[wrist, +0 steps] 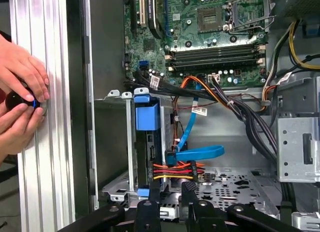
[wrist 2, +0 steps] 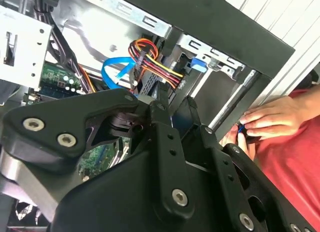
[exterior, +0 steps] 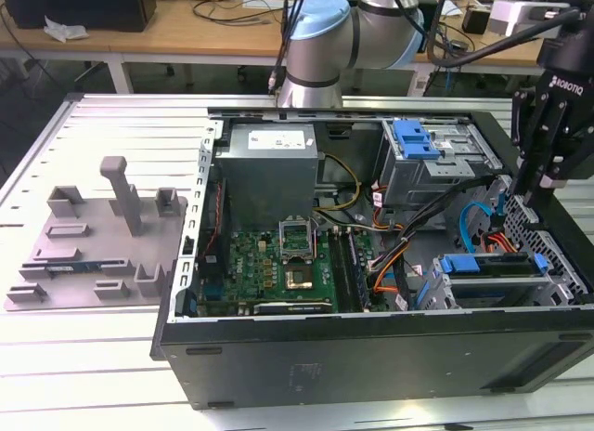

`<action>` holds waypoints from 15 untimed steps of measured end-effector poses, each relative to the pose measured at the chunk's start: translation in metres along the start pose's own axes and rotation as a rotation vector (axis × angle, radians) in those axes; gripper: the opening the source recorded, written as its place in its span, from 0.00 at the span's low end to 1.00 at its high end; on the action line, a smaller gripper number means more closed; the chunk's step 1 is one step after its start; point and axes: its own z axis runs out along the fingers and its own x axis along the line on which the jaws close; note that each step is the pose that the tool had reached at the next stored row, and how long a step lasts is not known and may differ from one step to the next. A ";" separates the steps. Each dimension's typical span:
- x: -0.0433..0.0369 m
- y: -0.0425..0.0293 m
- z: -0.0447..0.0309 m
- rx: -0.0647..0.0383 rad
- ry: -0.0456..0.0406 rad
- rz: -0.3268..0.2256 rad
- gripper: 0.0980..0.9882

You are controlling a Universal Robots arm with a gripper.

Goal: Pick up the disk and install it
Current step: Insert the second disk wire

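Note:
The disk [exterior: 492, 264], showing its blue carrier frame, sits in the metal drive cage at the near corner of the open computer case [exterior: 353, 357], on the exterior view's right. In the first wrist view the disk [wrist: 146, 117] stands in that cage with red, yellow and black wires and a blue flat cable by its end. Its blue tab [wrist 2: 197, 63] also shows in the second wrist view. My black gripper [exterior: 525, 197] hangs over the case's right end, above and behind the cage. The gripper [wrist: 170, 207] is part open, with nothing held, a short way from the disk.
A bare blue bracket [exterior: 415, 138] sits in the upper bay, and a grey metal box [exterior: 269, 166] stands beside the motherboard [exterior: 278, 264]. Loose cables [wrist: 200, 154] cross the case floor. A person's hands [wrist: 22, 94] hold a small dark object by the case wall. A grey fixture plate [exterior: 93, 245] lies on the exterior view's left.

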 end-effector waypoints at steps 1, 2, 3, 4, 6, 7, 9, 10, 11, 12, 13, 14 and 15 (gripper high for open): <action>-0.0004 0.0000 0.0015 0.000 0.0021 0.000 0.24; -0.0009 0.0003 0.0032 0.000 0.0041 0.000 0.24; -0.0015 0.0013 0.0055 0.000 0.0061 0.000 0.24; -0.0017 0.0023 0.0063 0.000 0.0070 0.000 0.24; -0.0019 0.0063 0.0077 0.000 0.0078 0.000 0.24; -0.0019 0.0086 0.0083 0.000 0.0077 0.000 0.24; -0.0022 0.0126 0.0101 0.000 0.0076 0.000 0.24; -0.0024 0.0130 0.0110 0.000 0.0083 0.000 0.24; -0.0028 0.0130 0.0124 -0.001 0.0106 0.000 0.24; -0.0031 0.0131 0.0134 -0.003 0.0122 0.001 0.24; -0.0032 0.0131 0.0139 -0.006 0.0133 0.001 0.24; -0.0035 0.0131 0.0151 -0.010 0.0152 0.003 0.24; -0.0037 0.0131 0.0159 -0.011 0.0156 0.004 0.24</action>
